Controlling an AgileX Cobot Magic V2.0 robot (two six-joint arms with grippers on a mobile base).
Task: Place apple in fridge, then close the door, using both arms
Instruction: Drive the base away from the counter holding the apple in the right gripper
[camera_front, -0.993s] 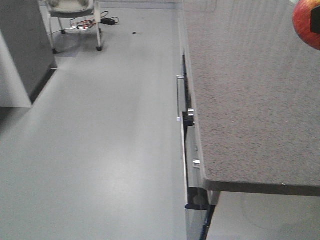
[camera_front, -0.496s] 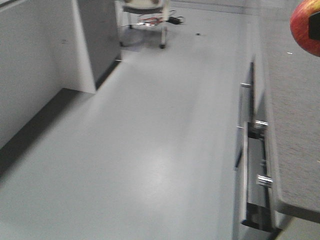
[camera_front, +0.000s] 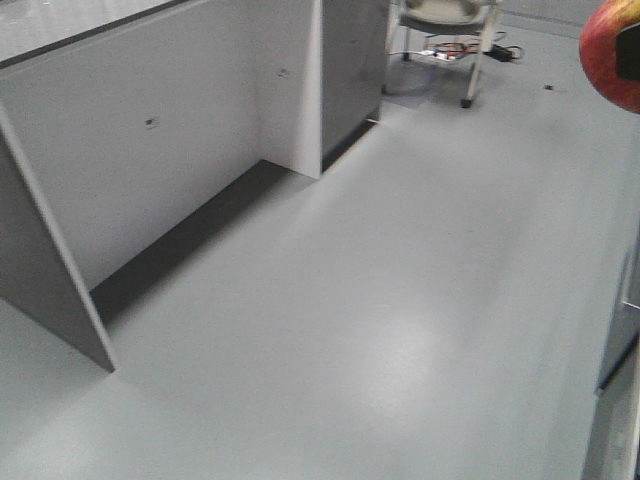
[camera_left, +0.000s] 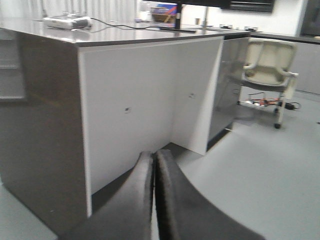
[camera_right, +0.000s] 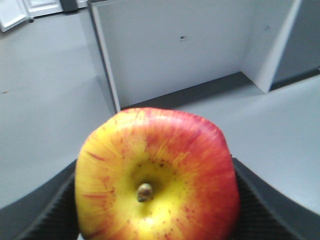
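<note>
The apple (camera_right: 157, 175), red with yellow patches and a stem dimple facing the camera, fills the right wrist view. My right gripper (camera_right: 156, 207) is shut on it, one dark ribbed finger (camera_right: 47, 212) on each side. In the front view the apple (camera_front: 610, 55) hangs at the top right corner, well above the floor. My left gripper (camera_left: 154, 156) is shut with nothing between its fingers, and points at a white-panelled counter. I cannot make out the fridge or its door in these views.
A counter with recessed white panels (camera_front: 150, 150) and dark grey side walls (camera_front: 50, 290) stands on the left. A wheeled chair (camera_front: 440, 15) with cables beneath it is at the back. A drawer front (camera_front: 620, 330) shows at the right edge. Grey floor (camera_front: 400, 300) lies between.
The front view has swung left: the stone-topped counter slid out to the right and the white-panelled counter came in from the left. The apple kept its place at the top right.
</note>
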